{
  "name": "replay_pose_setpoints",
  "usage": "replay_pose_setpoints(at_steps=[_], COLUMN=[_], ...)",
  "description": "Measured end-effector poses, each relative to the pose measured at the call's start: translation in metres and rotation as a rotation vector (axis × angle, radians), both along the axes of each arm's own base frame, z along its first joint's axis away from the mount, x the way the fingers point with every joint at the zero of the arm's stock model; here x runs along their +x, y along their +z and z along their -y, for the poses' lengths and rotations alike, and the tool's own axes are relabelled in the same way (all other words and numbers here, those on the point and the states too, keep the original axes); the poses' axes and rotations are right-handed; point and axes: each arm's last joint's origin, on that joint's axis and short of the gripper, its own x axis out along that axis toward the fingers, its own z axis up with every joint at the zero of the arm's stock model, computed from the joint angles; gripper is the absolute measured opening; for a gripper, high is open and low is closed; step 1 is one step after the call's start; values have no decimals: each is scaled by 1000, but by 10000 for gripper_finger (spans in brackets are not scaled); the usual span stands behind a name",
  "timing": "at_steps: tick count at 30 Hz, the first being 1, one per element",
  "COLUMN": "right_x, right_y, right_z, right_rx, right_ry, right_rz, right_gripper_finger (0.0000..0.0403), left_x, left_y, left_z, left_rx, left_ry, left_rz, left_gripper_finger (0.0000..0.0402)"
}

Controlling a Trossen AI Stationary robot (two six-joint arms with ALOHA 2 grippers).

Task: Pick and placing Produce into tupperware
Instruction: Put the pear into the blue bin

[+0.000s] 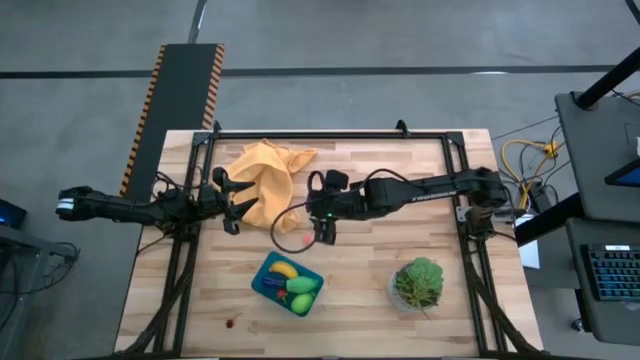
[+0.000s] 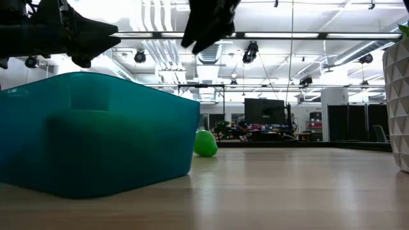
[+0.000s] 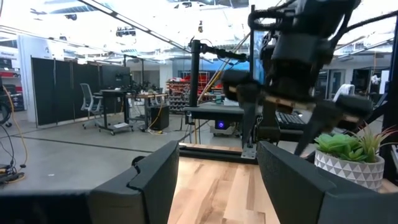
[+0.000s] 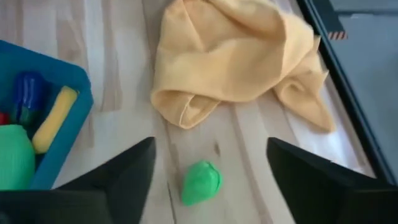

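Observation:
The teal-blue tupperware (image 1: 271,289) lies near the table's near edge. It holds a yellow banana (image 4: 55,118), a purple eggplant (image 4: 27,93) and green pieces (image 1: 301,297). One green oval piece (image 4: 201,182) rests alone on the wood between the tupperware and the orange-yellow cloth; it also shows in the low view (image 2: 206,143). My right gripper (image 4: 210,142) hangs open above it, a finger on either side, touching nothing. My left gripper (image 3: 217,149) is open, held level by the cloth's left edge (image 1: 235,205). A tiny red piece (image 1: 232,322) lies at the near left.
The orange-yellow cloth (image 1: 265,175) lies crumpled at the far left of the table. A leafy plant in its pot (image 1: 418,283) stands at the near right. A black cable (image 1: 283,236) loops below the right arm. Bare wood (image 1: 380,250) lies between tupperware and plant.

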Motion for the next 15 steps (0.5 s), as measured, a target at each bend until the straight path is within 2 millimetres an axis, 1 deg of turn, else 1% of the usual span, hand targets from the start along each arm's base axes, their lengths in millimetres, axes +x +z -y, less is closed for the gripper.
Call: replay_pose_setpoints(at_steps=[4,6,12,15], right_x=[8,13,29,35], right_y=[-16,-27,-70,-87], right_z=[9,14,27,34], right_rx=[-19,-39,-48,-43], right_ry=[-85,-116,-137,-165], right_rz=[-23,-47,-155,-189], right_gripper_finger=[349,367,375,375], left_x=[0,0,0,0], left_y=[0,0,0,0], left_z=[0,0,0,0], left_rx=[0,0,0,0], left_ry=[-1,0,0,0], left_rz=[0,-1,-1,-2], left_gripper_finger=[206,206,206,206])
